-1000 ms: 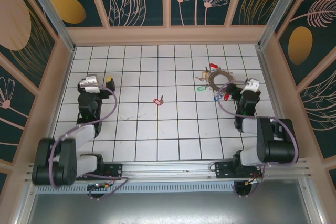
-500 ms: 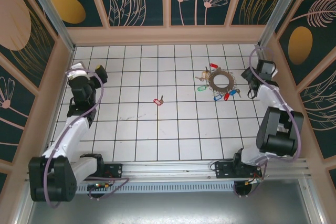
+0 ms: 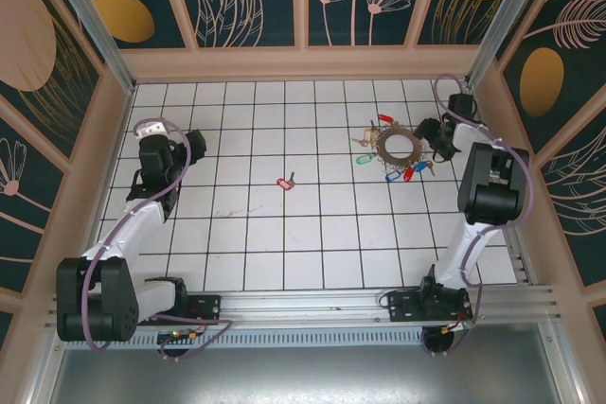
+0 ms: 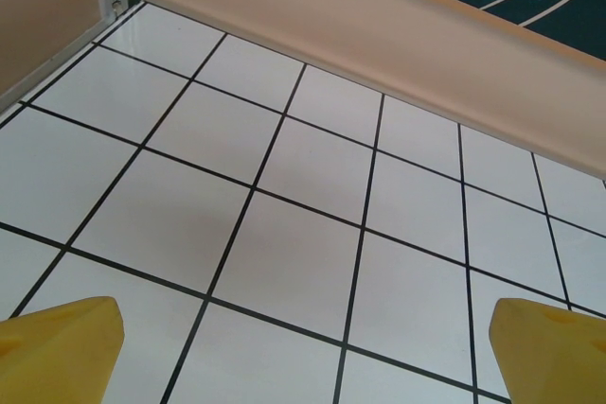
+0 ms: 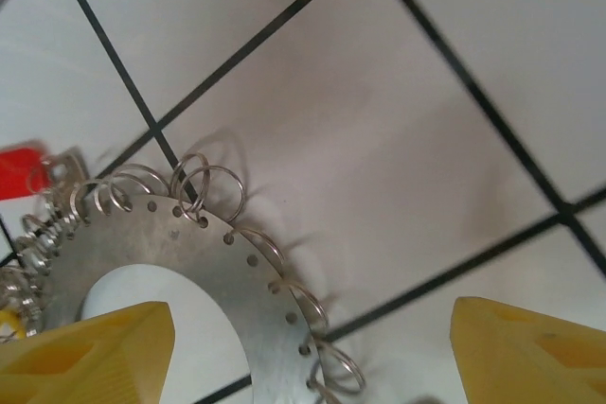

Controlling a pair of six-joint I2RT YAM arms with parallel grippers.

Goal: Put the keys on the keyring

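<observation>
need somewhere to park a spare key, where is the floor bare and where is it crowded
Bare: the white tiles between the lone red-tagged silver key and the left gripper, plus the near rows. Crowded: the far right, where tagged keys surround the large round grey-bronze metal keyring, with the right gripper over its edge.

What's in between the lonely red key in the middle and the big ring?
In the top view, mostly bare white tiles run from the red-tagged key toward the keyring; a green-tagged key lies just beside the ring.

Flat perforated keyring [image 3: 399, 145] edged with loops, tagged keys [image 3: 364, 160] clustered around it, one red-tagged key [image 3: 282, 183] apart
</observation>
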